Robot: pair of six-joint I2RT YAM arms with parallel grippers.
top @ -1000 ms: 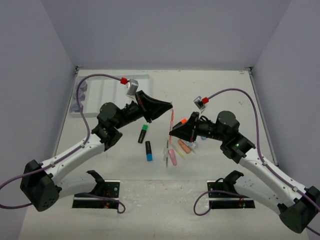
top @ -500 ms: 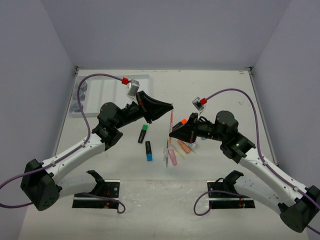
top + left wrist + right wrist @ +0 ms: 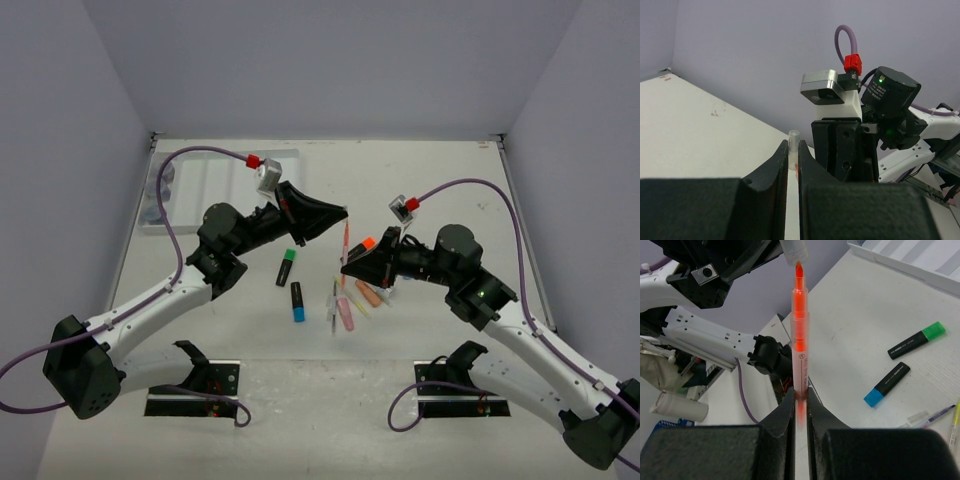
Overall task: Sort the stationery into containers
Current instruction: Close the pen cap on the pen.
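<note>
White table [image 3: 450, 170], plain lilac walls [image 3: 330, 60]

Robotics lab cell, bare lilac walls [image 3: 330, 60] boxing a white table [image 3: 440, 170], purple cable [image 3: 210, 151] on left arm [image 3: 150, 305]

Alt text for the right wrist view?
The right gripper clamps an orange pen, its tip at the mouth of a clear cap. Beyond, on the table, lie a green-capped highlighter, a blue-capped highlighter and a white tray.

The left tool [image 3: 793, 159] pinches a small clear cap [image 3: 793, 141], with the right arm [image 3: 845, 147] just beyond.
</note>
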